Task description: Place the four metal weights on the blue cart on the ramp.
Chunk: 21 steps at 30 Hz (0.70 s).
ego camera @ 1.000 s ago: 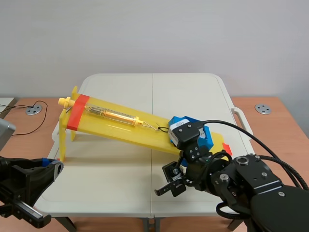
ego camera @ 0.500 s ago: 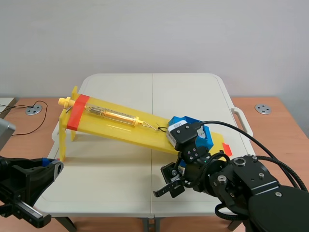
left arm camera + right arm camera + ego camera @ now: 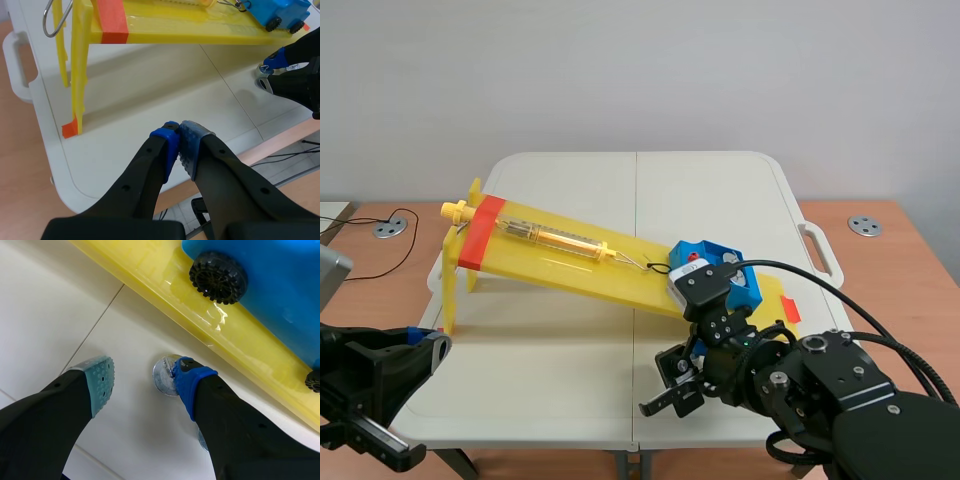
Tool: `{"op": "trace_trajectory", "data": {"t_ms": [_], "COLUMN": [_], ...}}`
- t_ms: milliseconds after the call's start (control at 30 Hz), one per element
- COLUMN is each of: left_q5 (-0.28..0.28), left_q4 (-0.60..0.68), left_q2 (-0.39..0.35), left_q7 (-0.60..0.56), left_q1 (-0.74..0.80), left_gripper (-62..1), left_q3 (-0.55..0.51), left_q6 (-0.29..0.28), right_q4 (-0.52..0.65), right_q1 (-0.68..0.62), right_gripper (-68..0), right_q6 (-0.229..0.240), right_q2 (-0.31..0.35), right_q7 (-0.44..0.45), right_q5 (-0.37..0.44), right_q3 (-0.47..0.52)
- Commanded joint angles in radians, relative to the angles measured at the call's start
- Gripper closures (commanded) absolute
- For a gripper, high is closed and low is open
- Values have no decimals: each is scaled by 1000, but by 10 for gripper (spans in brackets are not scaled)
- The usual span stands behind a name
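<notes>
Left end effector (image 3: 180, 137): low at the near left edge of the table (image 3: 570, 180), fingers together, pads meeting, nothing between them. It sits well short of the ramp's legs.

Yellow ramp (image 3: 580, 272): high end to the left, with a band of orange tape (image 3: 478, 232) across it, sloping down to the right. A spring scale (image 3: 558, 238) lies along its upper surface; a hook and cord at its lower end lead to the blue cart (image 3: 712, 250), which stands on its black wheels near the ramp's low end.

Right end effector (image 3: 144, 382): fingers apart, tips down at the table just beside the ramp's near edge, below the cart. One metal weight (image 3: 161, 377) lies flat on the table between the fingers, against the blue pad and clear of the grey-green pad. More shiny metal shows behind that same finger, mostly hidden.
</notes>
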Motion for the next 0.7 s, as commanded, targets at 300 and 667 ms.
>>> {"op": "trace_trajectory", "data": {"t_ms": [300, 667], "left_q5": [-77, -77], "left_q4": [55, 55], "left_q2": [3, 2], "left_q7": [-112, -112], "left_q1": [-8, -8], "left_gripper": [-27, -27], "left_q3": [-1, -1], "left_q6": [-24, -24], "right_q4": [40, 13], "right_q1": [92, 92], "right_gripper": [-92, -6], "right_q6": [-30, -29], "right_q2": [-17, -14], "right_q7": [94, 80], "right_q5": [11, 11], "right_q3": [-12, -12]}}
